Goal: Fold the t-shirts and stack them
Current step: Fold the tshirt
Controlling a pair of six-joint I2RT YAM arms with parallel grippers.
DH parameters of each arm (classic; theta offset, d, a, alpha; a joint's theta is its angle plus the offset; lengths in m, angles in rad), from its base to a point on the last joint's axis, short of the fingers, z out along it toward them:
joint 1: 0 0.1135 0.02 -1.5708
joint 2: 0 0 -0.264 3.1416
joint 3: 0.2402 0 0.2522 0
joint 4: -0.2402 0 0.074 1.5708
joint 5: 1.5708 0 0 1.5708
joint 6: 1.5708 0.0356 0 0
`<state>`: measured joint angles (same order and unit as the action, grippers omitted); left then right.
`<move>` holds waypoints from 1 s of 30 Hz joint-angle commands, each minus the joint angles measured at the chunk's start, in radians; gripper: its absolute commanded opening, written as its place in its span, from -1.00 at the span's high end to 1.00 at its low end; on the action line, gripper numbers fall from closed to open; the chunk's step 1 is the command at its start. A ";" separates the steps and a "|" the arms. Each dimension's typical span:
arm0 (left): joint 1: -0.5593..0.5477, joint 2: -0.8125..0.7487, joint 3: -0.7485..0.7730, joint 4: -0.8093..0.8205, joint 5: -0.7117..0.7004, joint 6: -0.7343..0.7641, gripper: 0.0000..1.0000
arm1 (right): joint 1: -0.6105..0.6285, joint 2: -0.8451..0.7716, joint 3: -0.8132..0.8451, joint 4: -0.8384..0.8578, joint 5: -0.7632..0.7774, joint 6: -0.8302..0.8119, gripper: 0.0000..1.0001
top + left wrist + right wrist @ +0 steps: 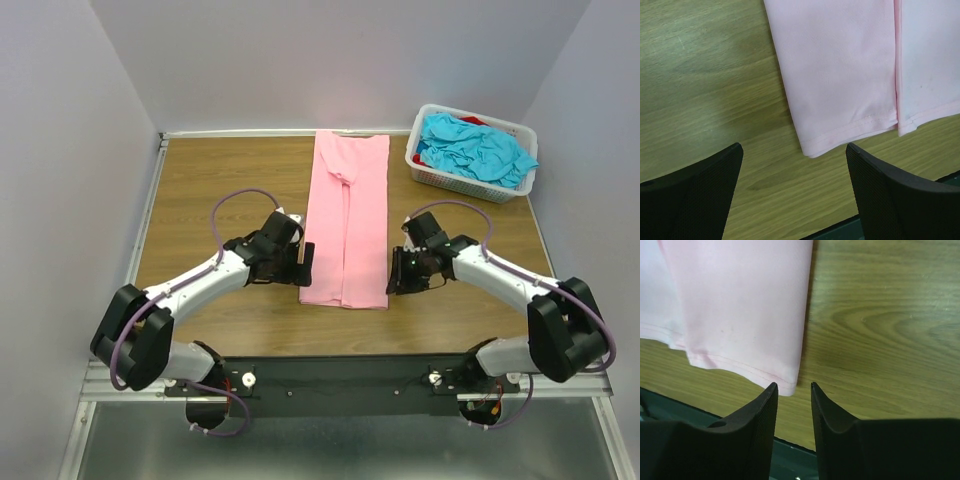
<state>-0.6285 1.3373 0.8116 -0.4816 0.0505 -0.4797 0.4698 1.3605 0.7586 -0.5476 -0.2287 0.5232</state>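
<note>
Jaws of the left gripper [794, 150] stand very wide apart. Nothing is between them. They hold nothing and touch nothing. Under them is the brown table [700, 75]. The near left corner of the pink t-shirt [840, 75] lies just past the tips, in the gap between them but not touching.

The right gripper [794, 386] is only a little bit open. Its two black fingers [757, 425] have a thin gap between them. The gap is empty, so it holds nothing. The near right corner of the pink t-shirt [740, 305] is just beside the tip of one finger. I cannot tell if the tip touches the cloth.

From above, the pink t-shirt [347, 220] lies flat in the middle of the table [220, 180]. It is folded into a long strip. The strip runs from the far edge toward the arms. The left gripper [305, 265] is at its near left corner. The right gripper [393, 272] is at its near right corner.

A white basket [450, 182] sits at the far right of the table, well apart from both grippers. Blue t-shirts [475, 150] are piled in it, all crumpled. A bit of red cloth [477, 121] peeks out behind them.
</note>
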 commanded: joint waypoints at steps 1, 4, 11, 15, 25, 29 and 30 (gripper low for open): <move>-0.022 0.017 0.040 -0.038 -0.073 -0.011 -0.82 | 0.061 0.045 0.028 -0.060 0.118 0.052 0.20; -0.037 0.037 0.049 -0.038 -0.078 -0.016 -0.82 | 0.092 0.074 0.041 -0.055 0.126 0.063 0.20; -0.065 0.065 0.060 -0.040 -0.093 -0.022 -0.82 | 0.119 0.110 0.054 -0.043 0.112 0.072 0.21; -0.073 0.074 0.061 -0.037 -0.104 -0.026 -0.82 | 0.139 0.134 0.058 -0.038 0.118 0.081 0.21; -0.082 0.097 0.069 -0.041 -0.120 -0.028 -0.82 | 0.178 0.177 0.033 -0.037 0.140 0.101 0.31; -0.085 0.103 0.067 -0.048 -0.127 -0.030 -0.82 | 0.182 0.181 0.027 -0.038 0.157 0.106 0.48; -0.086 0.106 0.069 -0.052 -0.129 -0.030 -0.82 | 0.185 0.184 0.024 -0.038 0.161 0.103 0.52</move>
<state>-0.7044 1.4281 0.8585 -0.5152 -0.0441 -0.4992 0.6422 1.5196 0.7956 -0.5770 -0.1215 0.6136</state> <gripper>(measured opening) 0.910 0.267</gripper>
